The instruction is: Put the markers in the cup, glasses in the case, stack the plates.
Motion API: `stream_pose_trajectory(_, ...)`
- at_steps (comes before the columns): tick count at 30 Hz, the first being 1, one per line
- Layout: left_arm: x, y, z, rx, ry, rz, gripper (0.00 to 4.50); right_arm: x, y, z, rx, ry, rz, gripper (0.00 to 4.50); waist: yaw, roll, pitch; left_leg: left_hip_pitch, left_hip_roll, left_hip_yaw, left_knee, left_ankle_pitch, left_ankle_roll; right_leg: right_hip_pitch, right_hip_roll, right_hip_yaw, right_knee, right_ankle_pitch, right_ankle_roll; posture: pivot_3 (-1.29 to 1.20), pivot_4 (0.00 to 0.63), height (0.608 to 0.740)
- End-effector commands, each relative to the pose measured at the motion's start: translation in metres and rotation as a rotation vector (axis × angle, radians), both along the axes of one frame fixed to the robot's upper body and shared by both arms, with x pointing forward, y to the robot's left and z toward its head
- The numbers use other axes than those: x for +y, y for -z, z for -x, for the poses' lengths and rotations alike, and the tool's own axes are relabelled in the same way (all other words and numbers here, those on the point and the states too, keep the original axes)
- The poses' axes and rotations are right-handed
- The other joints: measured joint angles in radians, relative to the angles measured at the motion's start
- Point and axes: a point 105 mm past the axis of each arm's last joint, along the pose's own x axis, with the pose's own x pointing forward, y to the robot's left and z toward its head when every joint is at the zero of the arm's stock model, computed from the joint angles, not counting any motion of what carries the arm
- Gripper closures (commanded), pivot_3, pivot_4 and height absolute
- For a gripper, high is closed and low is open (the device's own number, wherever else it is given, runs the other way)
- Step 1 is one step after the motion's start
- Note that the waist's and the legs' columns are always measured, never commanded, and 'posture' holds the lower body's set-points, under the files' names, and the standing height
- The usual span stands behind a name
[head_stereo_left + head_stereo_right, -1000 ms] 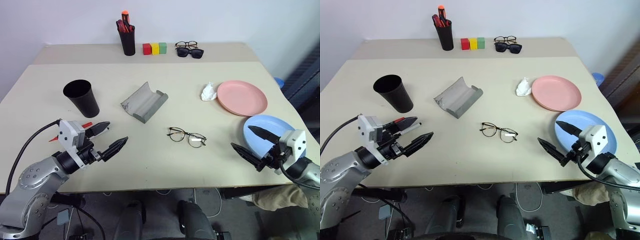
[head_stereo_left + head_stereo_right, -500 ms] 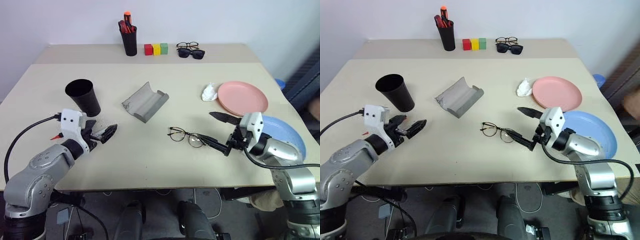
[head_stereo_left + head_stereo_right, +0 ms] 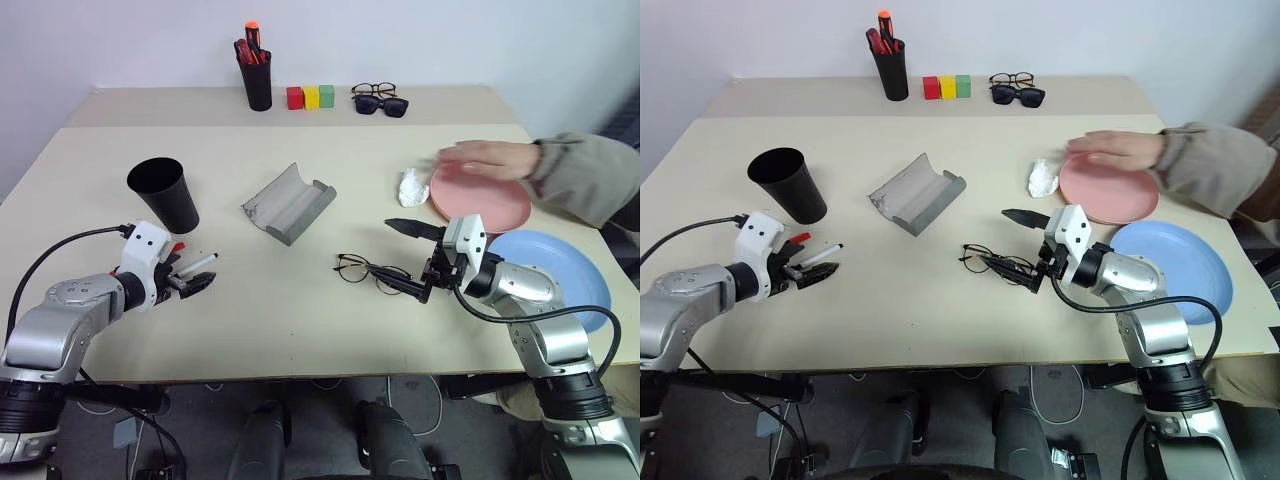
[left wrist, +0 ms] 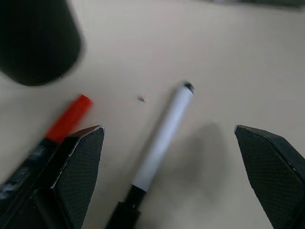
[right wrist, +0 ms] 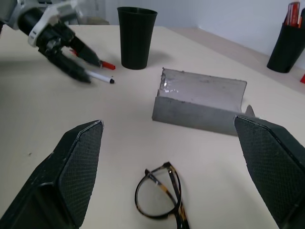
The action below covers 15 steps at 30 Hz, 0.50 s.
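Because two markers lie close together under the left gripper (image 3: 197, 277), a closing pinch could catch the white marker (image 4: 162, 138) and knock the red marker (image 4: 69, 118) away, or nip both askew so neither drops cleanly into the cup (image 3: 163, 195). On the other side, the right gripper (image 3: 1018, 247) brackets the glasses (image 3: 995, 263); the thin wire frame could skid on the table (image 3: 280, 330) or bend if a finger presses a lens. A person's hand (image 3: 482, 158) rests on the pink plate (image 3: 490, 200), so any swing toward the plates risks a bump.

The left arm reaches low near the table's left edge, its gripper angled down at the markers, jaws spread wide and empty. The right arm stretches in from the right edge, gripper roughly level, jaws wide and empty too.

The cup stands just beyond the markers. The open case (image 3: 288, 204) sits mid-table beyond the glasses, and the blue plate (image 3: 565, 275) lies near the right front corner, just beside the pink one.
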Motion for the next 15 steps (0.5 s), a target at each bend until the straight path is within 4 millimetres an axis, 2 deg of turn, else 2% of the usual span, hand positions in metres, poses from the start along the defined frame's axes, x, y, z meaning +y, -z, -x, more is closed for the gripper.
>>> stream_pose_trajectory(1, 0.004, 0.003, -0.004, 0.033, 0.049, -0.063, 0.00, 0.008, -0.015, 0.005, -0.049, -0.024, -0.014, 0.06, 0.000, 0.000, 0.000, 0.000, 0.000, 0.000, 0.000, 0.000, 0.000, 0.000, 0.000, 0.000, 0.000, 0.000, 0.000, 0.00, 0.150, 0.740)
stream_pose_trajectory(3, 0.006, 0.009, -0.008, 0.073, 0.045, -0.100, 0.00, 0.009, -0.018, 0.005, -0.051, -0.021, -0.017, 0.06, 0.000, 0.000, 0.000, 0.000, 0.000, 0.000, 0.000, 0.000, 0.000, 0.000, 0.000, 0.000, 0.001, 0.000, 0.000, 0.00, 0.150, 0.740)
stream_pose_trajectory(6, 0.004, 0.010, -0.013, 0.094, 0.051, -0.113, 0.83, 0.009, -0.019, 0.006, -0.050, -0.016, -0.018, 0.00, 0.001, 0.001, -0.001, 0.001, 0.000, 0.000, 0.000, 0.000, 0.000, 0.001, 0.000, 0.000, 0.001, 0.000, 0.000, 0.00, 0.150, 0.740)
stream_pose_trajectory(10, -0.003, 0.009, -0.013, 0.111, 0.076, -0.111, 2.76, 0.009, -0.020, 0.008, -0.046, -0.010, -0.018, 0.00, -0.002, 0.001, -0.001, 0.002, 0.000, 0.000, 0.000, 0.000, 0.000, 0.001, 0.000, 0.000, 0.001, 0.000, 0.000, 0.00, 0.150, 0.740)
stream_pose_trajectory(13, -0.007, 0.009, -0.008, 0.124, 0.086, -0.108, 4.39, 0.007, -0.019, 0.007, -0.041, -0.005, -0.016, 0.00, -0.003, 0.001, -0.001, 0.002, 0.000, 0.000, 0.000, 0.000, 0.000, 0.001, 0.000, 0.000, 0.002, 0.000, 0.000, 0.00, 0.150, 0.740)
stream_pose_trajectory(15, -0.012, 0.006, -0.002, 0.125, 0.114, -0.095, 4.39, 0.008, -0.018, 0.005, -0.038, -0.004, -0.017, 0.00, -0.006, 0.001, -0.001, 0.002, 0.001, 0.000, 0.000, 0.000, 0.000, 0.001, 0.000, 0.000, 0.003, 0.000, 0.000, 0.00, 0.150, 0.740)
